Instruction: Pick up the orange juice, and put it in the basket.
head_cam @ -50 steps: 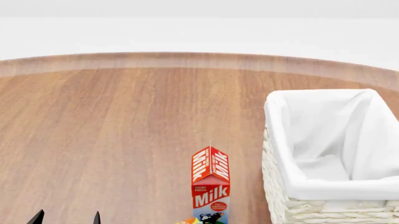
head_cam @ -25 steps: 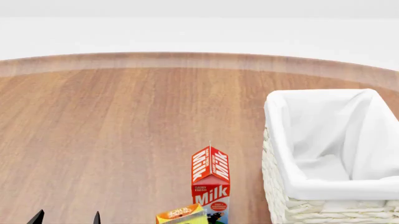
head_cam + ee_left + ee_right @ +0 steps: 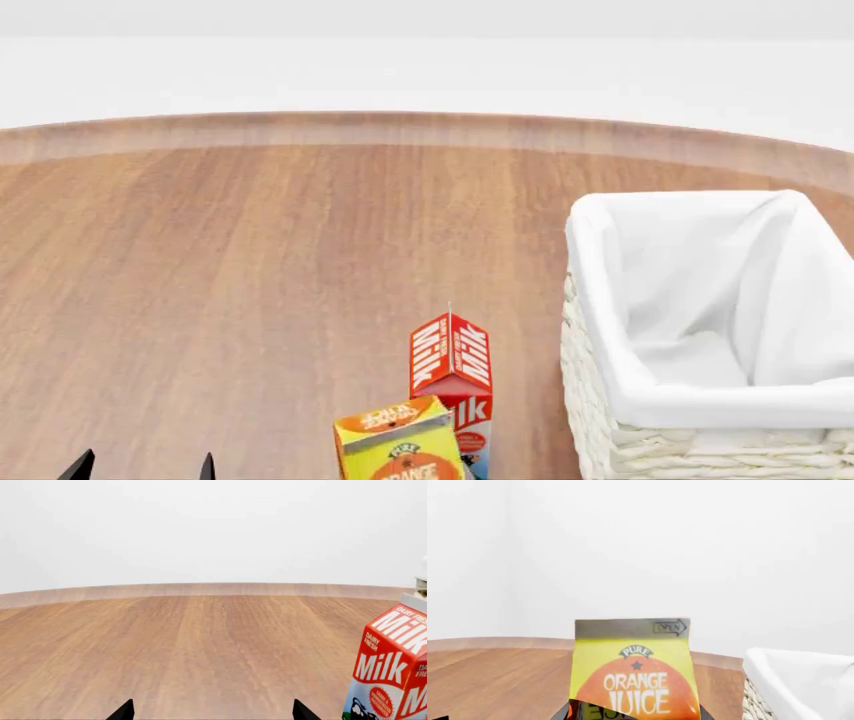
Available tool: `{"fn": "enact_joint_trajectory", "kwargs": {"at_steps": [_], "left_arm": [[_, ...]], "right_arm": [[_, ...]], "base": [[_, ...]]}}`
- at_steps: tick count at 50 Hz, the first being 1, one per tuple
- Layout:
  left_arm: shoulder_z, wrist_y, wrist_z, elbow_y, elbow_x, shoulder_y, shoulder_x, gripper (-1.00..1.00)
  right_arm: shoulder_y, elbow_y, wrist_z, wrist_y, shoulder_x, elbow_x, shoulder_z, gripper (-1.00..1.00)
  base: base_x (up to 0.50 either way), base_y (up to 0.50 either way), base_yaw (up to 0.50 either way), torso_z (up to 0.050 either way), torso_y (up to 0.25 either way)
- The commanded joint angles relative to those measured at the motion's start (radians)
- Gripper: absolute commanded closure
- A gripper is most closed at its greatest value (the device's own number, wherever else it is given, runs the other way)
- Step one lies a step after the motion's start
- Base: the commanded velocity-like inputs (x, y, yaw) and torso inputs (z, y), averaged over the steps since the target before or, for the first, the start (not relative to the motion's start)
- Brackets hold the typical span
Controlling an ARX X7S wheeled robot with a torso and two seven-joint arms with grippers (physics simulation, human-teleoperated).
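Juice (image 3: 398, 443) at bottom edge of head view, only top part in frame: yellow carton, gable top, orange label patch with partly readable lettering. Sits just in front of and left of milk (image 3: 451, 380), overlapping it in that view; contact between them not resolvable. Base out of frame, so can't tell if resting on bench (image 3: 267, 270) or lifted.

Right wrist view, juice (image 3: 635, 672) close up and centred: grey-silver top seam with small "OPEN" arrow mark, yellow face, big orange disc, dark grey "PURE" banner with star, white "ORANGE JUICE" text. Upright, roughly square to camera. Dark claw parts show at carton's lower edge on both sides, mostly cropped; looks pinched on carton but fingertips not visible, so grip state can't be confirmed.

Basket (image 3: 667, 440) at right in head view, cream wicker, white cloth lining folded over rim, well bigger than cartons, just right of milk with a gap. Corner of basket (image 3: 800, 680) also in right wrist view, beside juice.

Left claw (image 3: 143, 466): two dark tips at bottom left of head view, spread apart, nothing between. Same in left wrist view (image 3: 210, 711), tips wide apart over bare bench, milk (image 3: 390, 670) off to one side.
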Motion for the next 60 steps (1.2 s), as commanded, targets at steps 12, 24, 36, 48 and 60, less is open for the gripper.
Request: {"fn": "enact_joint_trajectory", "kwargs": {"at_steps": [12,24,36,48,60], "left_arm": [[0.005,0.002,-0.004,-0.001,-0.004,-0.002,-0.004,-1.0],[0.008,0.003,-0.007,-0.001,-0.006,-0.002,-0.006,-1.0],[0.011,0.004,-0.009,-0.001,-0.008,-0.003,-0.007,-1.0],[0.014,0.005,-0.011,-0.002,-0.009,-0.004,-0.009,-1.0],[0.016,0.006,-0.013,-0.002,-0.011,-0.005,-0.011,-1.0]], "right_arm": [[0.028,-0.227,0.014,0.154,0.025,-0.058,0.017,1.0],[0.083,-0.345,0.014,0.287,0.021,-0.052,0.036,1.0],[0.14,-0.426,0.011,0.401,0.009,-0.038,0.045,1.0],[0.177,-0.495,0.02,0.475,0.02,-0.012,0.079,1.0],[0.603,-0.498,0.572,0.409,0.37,0.402,-0.212,1.0]], "base": [[0.0,0.0,0.0,0.001,0.001],[0.0,0.0,0.0,0.0,0.001],[0.0,0.0,0.0,0.0,0.0],[0.0,0.0,0.0,0.0,0.001],[0.0,0.0,0.0,0.0,0.001]]}}
